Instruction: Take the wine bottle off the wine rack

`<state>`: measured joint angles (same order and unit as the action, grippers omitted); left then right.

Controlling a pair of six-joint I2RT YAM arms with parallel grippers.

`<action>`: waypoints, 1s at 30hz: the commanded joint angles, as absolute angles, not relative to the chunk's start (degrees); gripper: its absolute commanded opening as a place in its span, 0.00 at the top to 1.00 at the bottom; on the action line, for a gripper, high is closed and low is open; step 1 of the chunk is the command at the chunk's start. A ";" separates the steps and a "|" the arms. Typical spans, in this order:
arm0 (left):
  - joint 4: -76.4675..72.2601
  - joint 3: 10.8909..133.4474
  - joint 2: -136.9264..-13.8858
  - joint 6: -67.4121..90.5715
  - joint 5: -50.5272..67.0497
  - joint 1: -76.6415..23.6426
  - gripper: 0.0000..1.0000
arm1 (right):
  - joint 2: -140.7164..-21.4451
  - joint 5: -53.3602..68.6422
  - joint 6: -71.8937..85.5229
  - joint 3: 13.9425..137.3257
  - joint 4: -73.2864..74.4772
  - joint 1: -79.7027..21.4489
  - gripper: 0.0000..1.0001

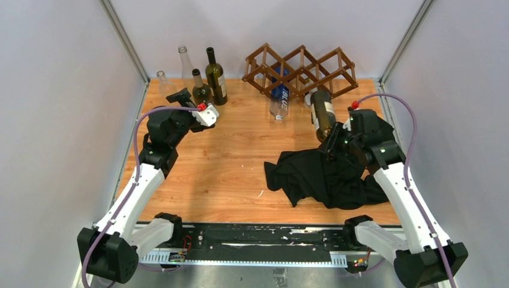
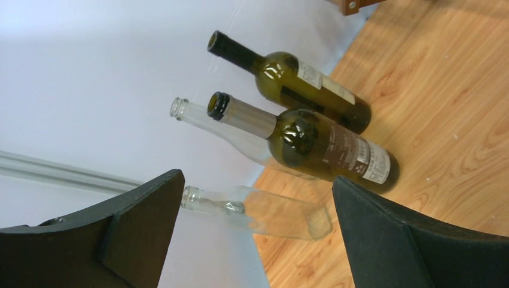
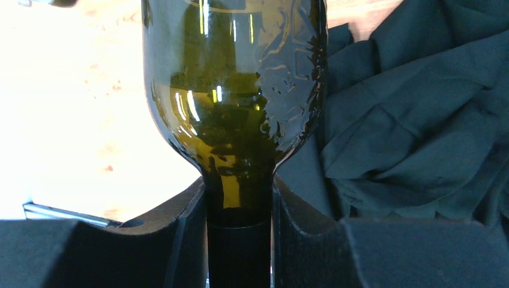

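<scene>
The dark brown lattice wine rack [image 1: 303, 71] stands at the back of the table. A dark green wine bottle [image 1: 322, 113] with a pale label lies tilted in front of it, base toward the rack. My right gripper [image 1: 332, 143] is shut on its neck; the right wrist view shows the neck [image 3: 239, 204] clamped between both pads. A clear bottle with a blue label [image 1: 280, 96] still pokes out of a lower cell of the rack. My left gripper [image 1: 209, 116] is open and empty at the back left, facing the standing bottles.
Two green bottles [image 1: 216, 78] and two clear bottles [image 1: 185, 61] stand at the back left; they also show in the left wrist view [image 2: 324, 144]. A black cloth [image 1: 324, 174] lies crumpled at the front right, under the right arm. Grey walls enclose the table.
</scene>
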<state>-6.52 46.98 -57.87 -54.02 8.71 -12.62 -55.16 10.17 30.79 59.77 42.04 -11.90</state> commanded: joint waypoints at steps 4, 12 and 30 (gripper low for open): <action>13.15 55.65 -55.83 -52.05 22.03 -12.92 0.00 | -58.44 0.31 32.68 67.34 37.59 -26.08 1.00; 25.55 56.45 -52.81 -57.63 37.12 -13.11 0.00 | -61.89 -6.00 33.78 71.41 39.94 -34.56 1.00; 35.12 52.91 -51.05 -71.97 36.00 -28.51 0.00 | -71.27 -5.91 33.88 82.33 42.81 -47.90 1.00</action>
<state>33.15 53.45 -50.33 -66.92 35.79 -26.96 -72.05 -5.52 33.71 78.28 46.17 -45.82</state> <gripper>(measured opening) 0.997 0.381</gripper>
